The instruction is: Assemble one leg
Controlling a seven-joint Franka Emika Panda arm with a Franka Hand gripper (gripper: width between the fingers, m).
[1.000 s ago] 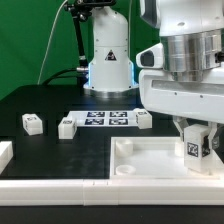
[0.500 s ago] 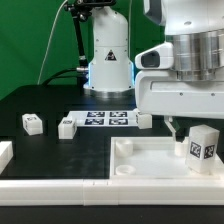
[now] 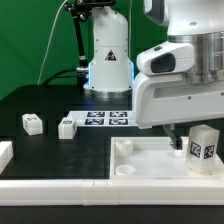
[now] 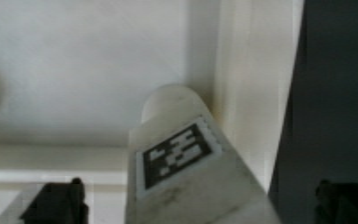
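**lurker:** what's the bench and room like?

**me:** Matte black table top (image 3: 40, 142), green curtain (image 3: 30, 50) behind it. My white arm base (image 3: 108, 60) sits at the far side. The thin flat white marker board (image 3: 105, 119) lies mid-table. On the exterior view's left of it there's a spare small white tagged block (image 3: 67, 127), then a second tagged block (image 3: 32, 123) further out.

**lurker:** and the leg?

**me:** The small white stubby plastic leg (image 3: 203, 142), black-and-white tag facing the camera, stands inside the raised rim of the large white square panel (image 3: 130, 165), toward the exterior view's right. My two-finger gripper (image 4: 202, 205) is spread wide. Its dark fingertips (image 4: 60, 200) sit either side of the leg, clear of it.
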